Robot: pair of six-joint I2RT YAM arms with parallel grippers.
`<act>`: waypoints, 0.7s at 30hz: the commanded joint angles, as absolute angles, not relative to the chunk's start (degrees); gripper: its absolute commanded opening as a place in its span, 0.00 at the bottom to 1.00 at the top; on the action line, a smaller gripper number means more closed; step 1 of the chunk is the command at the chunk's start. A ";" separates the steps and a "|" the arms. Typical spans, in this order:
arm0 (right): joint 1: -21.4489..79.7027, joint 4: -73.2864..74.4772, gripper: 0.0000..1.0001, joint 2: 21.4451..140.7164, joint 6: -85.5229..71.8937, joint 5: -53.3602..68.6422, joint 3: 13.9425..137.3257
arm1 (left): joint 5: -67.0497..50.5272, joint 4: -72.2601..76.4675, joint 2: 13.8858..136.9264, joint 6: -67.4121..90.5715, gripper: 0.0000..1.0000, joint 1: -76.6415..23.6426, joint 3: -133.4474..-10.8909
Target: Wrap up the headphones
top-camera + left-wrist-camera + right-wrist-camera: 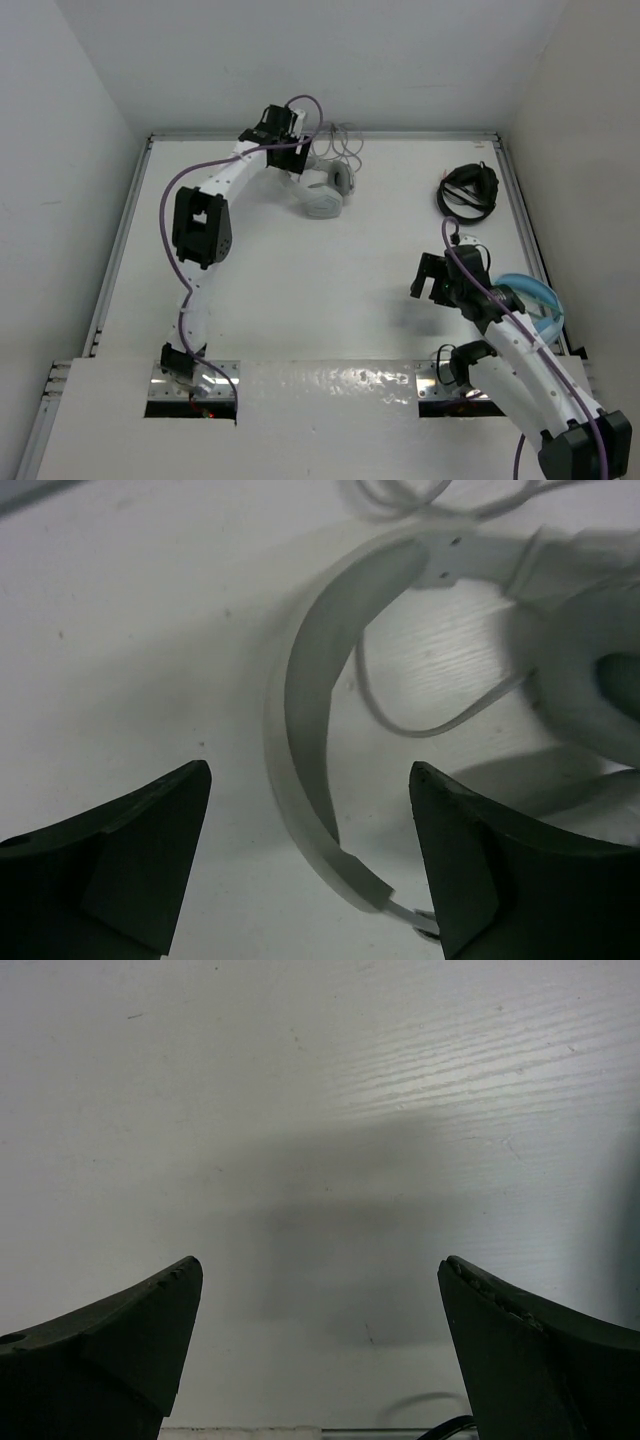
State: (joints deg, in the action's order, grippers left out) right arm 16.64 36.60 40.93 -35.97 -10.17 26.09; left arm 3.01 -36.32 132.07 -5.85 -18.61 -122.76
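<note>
Left hand [308,768] wide open and empty over the headphones [300,680]; right hand [320,1260] wide open, empty

You're in a robotics lab cell. The white surface [330,290] is boxed in on three sides by plain white walls [70,120], with metal rails [120,240] along its edges. The left arm [215,200] and right arm [520,350] are bolted at the near edge, purple cables [168,200] running along them. White headphones [325,195], black headphones [468,190] and light blue headphones [545,300] lie on it.
</note>
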 commanded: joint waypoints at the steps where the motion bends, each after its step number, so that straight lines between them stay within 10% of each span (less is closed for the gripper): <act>1: 16.79 33.40 0.99 41.48 -35.85 -8.79 28.39 | 9.93 -35.87 131.84 -4.03 0.77 -18.02 -121.40; 8: 16.79 31.37 0.99 42.71 -35.16 -8.35 28.90 | 6.08 -33.66 131.40 -8.17 0.52 -18.02 -114.09; 12: 16.79 32.78 0.95 44.29 -29.90 -7.47 31.80 | 0.89 -31.04 129.12 -7.74 0.00 -18.11 -110.40; 21: 16.79 37.44 0.63 45.70 -11.28 -0.45 46.83 | -13.23 -29.44 109.27 -23.88 0.00 -18.10 -109.69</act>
